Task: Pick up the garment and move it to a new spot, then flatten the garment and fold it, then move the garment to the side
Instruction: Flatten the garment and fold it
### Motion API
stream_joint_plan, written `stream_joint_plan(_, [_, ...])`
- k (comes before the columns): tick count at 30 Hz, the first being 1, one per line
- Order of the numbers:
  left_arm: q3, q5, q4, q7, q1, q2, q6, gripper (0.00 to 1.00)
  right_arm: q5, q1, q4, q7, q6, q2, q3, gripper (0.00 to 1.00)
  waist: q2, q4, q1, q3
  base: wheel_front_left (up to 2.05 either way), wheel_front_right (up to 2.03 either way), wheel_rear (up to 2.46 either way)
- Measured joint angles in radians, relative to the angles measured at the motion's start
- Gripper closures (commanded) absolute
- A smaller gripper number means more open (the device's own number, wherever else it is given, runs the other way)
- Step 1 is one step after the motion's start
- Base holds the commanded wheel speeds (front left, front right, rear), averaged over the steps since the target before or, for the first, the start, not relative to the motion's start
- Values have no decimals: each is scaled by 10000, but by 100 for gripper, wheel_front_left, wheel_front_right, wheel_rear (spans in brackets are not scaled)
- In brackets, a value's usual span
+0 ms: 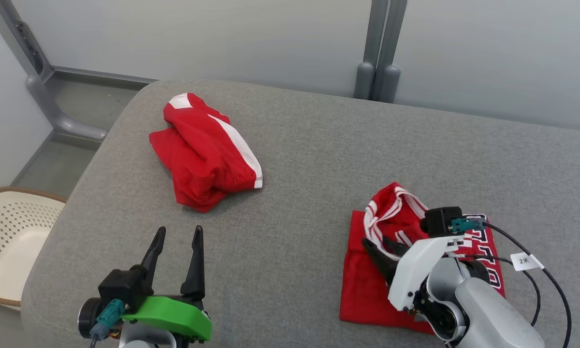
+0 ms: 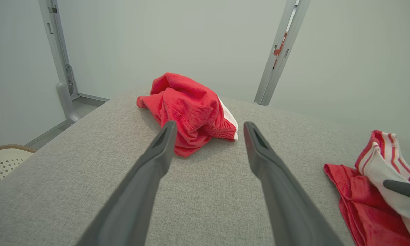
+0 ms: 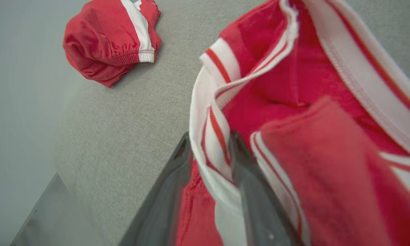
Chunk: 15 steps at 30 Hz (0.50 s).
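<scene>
The garment (image 1: 367,290) is a red jersey with white striped trim, lying folded at the right front of the grey padded table (image 1: 319,145). My right gripper (image 1: 378,244) sits on its raised collar. In the right wrist view the gripper (image 3: 210,140) has its fingers slightly parted, and a band of the garment's (image 3: 294,102) trim lies loosely between them. My left gripper (image 1: 179,232) hovers open and empty over bare table at the front left. Its wrist view shows the left gripper (image 2: 208,126) pointing at a second garment, with the folded garment (image 2: 358,205) at the right.
A second red garment (image 1: 203,154) with a white stripe lies crumpled at the back left of the table, also seen from both wrists (image 2: 188,106) (image 3: 102,51). A pale perforated basket (image 1: 9,232) stands beyond the table's left edge. Grey metal posts (image 1: 379,48) rise behind the table.
</scene>
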Motion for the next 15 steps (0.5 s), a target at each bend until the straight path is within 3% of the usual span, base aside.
stream_joint_plan(7, [153,-46,61,-6,43,46,61,0,819,-16,-1264,-502,0,-10,953,0,0,-416,0,-116,0,0,0])
stream_joint_plan(15, [520,-100,-385,-17,359,261,288,0,1379,-125,-3078,-1739,0,-1124,855,0,0,-1273,0,-257,0,0,0])
